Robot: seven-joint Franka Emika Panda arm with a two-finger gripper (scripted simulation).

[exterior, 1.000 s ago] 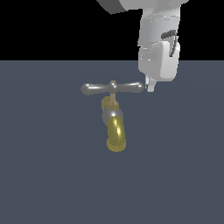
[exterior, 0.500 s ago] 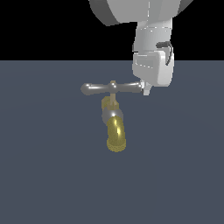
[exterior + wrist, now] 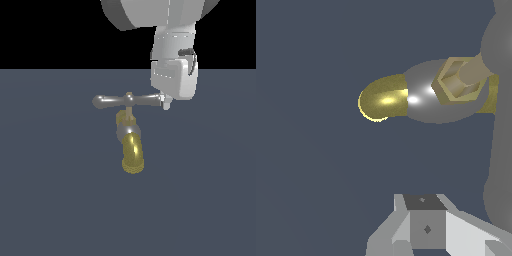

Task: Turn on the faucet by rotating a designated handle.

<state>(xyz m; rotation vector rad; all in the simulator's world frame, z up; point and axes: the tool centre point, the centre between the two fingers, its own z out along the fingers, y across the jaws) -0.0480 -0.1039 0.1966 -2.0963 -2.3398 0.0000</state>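
1. End effector (image 3: 167, 104) hangs at the exterior view's right end of the handle (image 3: 127, 100), its white body covering that end of the bar; only one fingertip shows below the body, so I cannot tell whether it is released or clenched.
2. The handle is a slim silver crossbar lying level, its bulbous far end free at the exterior view's left.
3. A thin brass stem (image 3: 129, 114) joins the handle's middle to the faucet (image 3: 131, 145) below it.
4. The faucet stands on the dark grey bench (image 3: 55, 200), its silver collar (image 3: 129, 132) above a gold curved spout (image 3: 133, 155) with a ridged rim.
5. From the wrist view, the spout (image 3: 383, 98) and a brass hexagonal nut (image 3: 456, 83) show, with the blurred grey crossbar (image 3: 502, 125) close to the camera.
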